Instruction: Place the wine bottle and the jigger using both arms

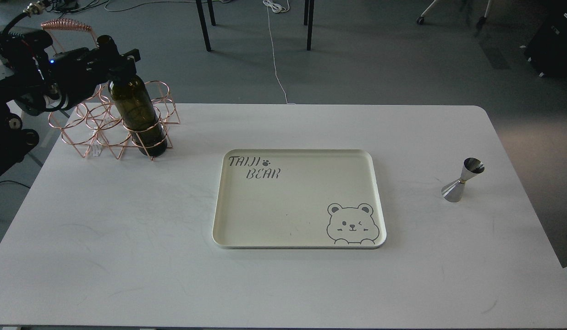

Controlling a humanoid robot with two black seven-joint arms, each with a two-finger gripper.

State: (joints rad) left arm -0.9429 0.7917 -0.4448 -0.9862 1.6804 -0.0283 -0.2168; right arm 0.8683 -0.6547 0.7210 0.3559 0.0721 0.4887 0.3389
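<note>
Up at the far left of the white counter (127, 256), the wine bottle (137, 117) stands slightly tilted in a front ring of a copper wire rack (104, 126). It is tall, dark olive-green glass with no label, broad in the body and narrowing to a long neck. The left gripper (116, 57) reaches in from the left edge and its black fingers (125, 59) are clamped around that neck, which is mostly hidden behind them. Near the right edge of the counter, well apart from the bottle, the jigger (462, 180) stands by itself: a small shiny steel double cone, pinched at the waist, far shorter than the bottle. Between them in the middle lies a cream tray (377, 197) printed with "TAIJI BEAR" and a winking bear. The right gripper is out of sight.
</note>
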